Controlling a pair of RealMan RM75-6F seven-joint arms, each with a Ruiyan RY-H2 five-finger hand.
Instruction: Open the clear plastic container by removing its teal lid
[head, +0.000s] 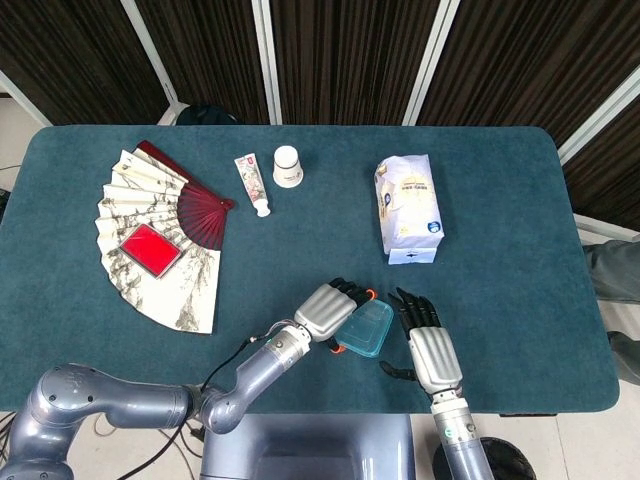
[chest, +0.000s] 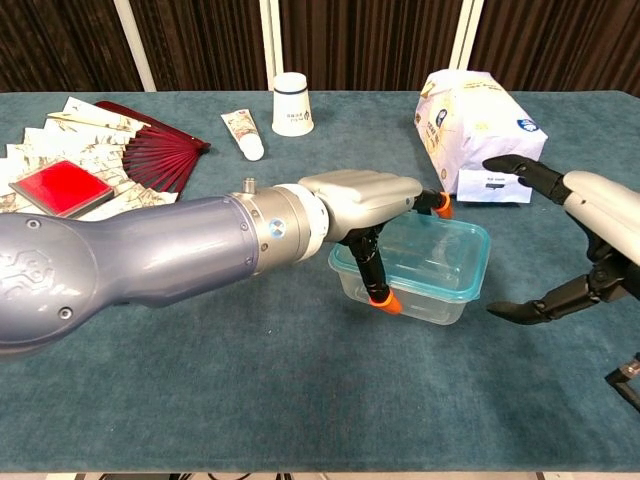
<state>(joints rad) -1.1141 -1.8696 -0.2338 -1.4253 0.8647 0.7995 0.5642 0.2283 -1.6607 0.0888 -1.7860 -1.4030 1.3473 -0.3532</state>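
Silver-grey arms w/ black cable; left robot hand (chest: 362, 205) black fingers, orange tips; right robot hand (chest: 590, 235) black-fingered.

I see one table (head: 520, 200) with a teal cloth top. Resting on it: open paper fan (head: 160, 235) at far left, small tube (head: 253, 182) beside white paper cup (head: 287, 166), white bag (head: 408, 208) right of centre, clear plastic container (chest: 425, 265) with teal lid (chest: 450, 285) near the front edge.

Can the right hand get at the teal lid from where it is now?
Probably yes. The right hand is open beside the container, and the teal lid's near edge looks bare; the left hand grips the far side.
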